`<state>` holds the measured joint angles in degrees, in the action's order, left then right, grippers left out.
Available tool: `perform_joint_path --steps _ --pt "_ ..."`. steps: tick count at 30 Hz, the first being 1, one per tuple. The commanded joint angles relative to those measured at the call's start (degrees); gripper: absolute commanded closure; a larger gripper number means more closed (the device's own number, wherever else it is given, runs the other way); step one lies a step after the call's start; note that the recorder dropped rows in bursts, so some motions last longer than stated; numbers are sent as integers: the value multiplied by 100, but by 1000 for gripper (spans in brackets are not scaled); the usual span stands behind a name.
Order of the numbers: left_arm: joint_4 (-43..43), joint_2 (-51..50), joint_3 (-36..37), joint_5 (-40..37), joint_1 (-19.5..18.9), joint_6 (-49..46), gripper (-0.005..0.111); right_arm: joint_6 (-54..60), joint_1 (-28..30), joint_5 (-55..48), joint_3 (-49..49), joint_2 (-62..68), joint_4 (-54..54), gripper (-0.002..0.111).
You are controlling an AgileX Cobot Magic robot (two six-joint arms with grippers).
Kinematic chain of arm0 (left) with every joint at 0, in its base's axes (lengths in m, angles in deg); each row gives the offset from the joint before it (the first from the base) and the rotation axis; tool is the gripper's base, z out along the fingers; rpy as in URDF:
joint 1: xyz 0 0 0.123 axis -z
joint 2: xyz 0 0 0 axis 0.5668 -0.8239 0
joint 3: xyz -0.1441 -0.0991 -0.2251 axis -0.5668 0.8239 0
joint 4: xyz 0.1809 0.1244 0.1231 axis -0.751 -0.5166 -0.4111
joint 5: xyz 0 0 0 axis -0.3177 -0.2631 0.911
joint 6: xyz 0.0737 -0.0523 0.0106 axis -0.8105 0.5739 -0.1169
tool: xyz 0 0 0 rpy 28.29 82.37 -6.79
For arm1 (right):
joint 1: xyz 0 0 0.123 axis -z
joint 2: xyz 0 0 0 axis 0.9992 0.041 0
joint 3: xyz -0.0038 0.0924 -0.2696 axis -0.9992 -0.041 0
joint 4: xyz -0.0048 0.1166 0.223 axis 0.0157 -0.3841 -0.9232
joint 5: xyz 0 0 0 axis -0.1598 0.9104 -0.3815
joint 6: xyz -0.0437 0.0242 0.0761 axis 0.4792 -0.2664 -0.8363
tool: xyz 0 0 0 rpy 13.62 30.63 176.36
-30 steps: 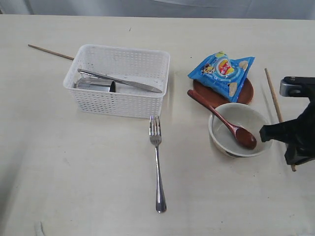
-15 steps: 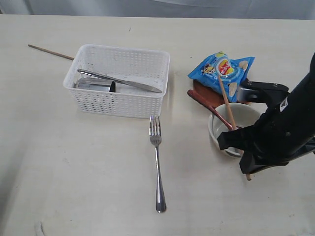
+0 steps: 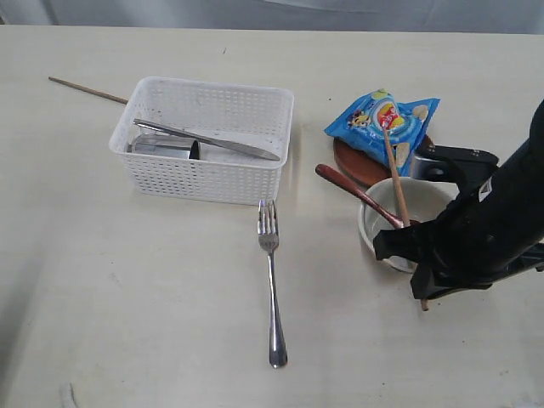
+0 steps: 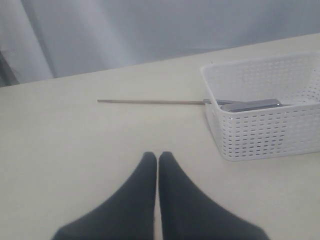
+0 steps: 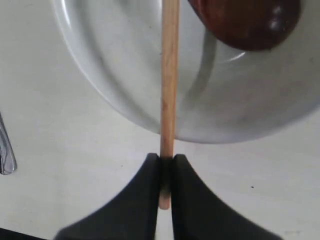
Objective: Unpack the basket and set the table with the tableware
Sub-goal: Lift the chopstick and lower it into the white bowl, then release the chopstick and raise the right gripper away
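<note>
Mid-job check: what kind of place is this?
Probably a lab or test bench staged as a dining setup, not a home: a bare cream table, a plain grey curtain behind it, and only a white basket, bowl, snack bag, plate and some utensils laid out.

Overhead exterior, low wrists (basket point(image 3: 200, 178) shared)

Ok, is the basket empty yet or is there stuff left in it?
Not empty. The basket holds a knife lying slantwise across it and a steel cup tipped on its side.
</note>
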<state>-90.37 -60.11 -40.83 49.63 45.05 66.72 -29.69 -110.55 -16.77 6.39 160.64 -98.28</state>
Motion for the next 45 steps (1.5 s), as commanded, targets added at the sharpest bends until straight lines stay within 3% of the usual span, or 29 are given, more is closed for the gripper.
perform_joint_path --steps 1,8,19,29,30,32,33,35,45 --pt "-25 16 17 38 -37 26 105 0 -1 -8 -10 -6 25 106" --pt "-25 16 17 38 -37 26 105 0 -1 -97 12 -6 39 60" --pt "-25 16 17 38 -37 26 105 123 -1 -1314 989 -225 297 59" --pt "-25 16 17 38 -37 26 105 211 -1 -1398 2087 -994 324 59" --pt "-25 16 17 38 -37 26 105 222 -1 -1376 2147 -1100 355 60" --pt "-25 16 17 38 -37 26 105 264 -1 -1270 2237 -1463 535 75" --pt "-25 16 17 38 -37 26 105 275 -1 -1050 2237 -1781 618 92" --pt "-25 16 17 38 -37 26 105 311 -1 -664 2237 -2291 682 108" --pt "-25 16 17 38 -37 26 105 879 -1 202 2050 -5175 706 109"
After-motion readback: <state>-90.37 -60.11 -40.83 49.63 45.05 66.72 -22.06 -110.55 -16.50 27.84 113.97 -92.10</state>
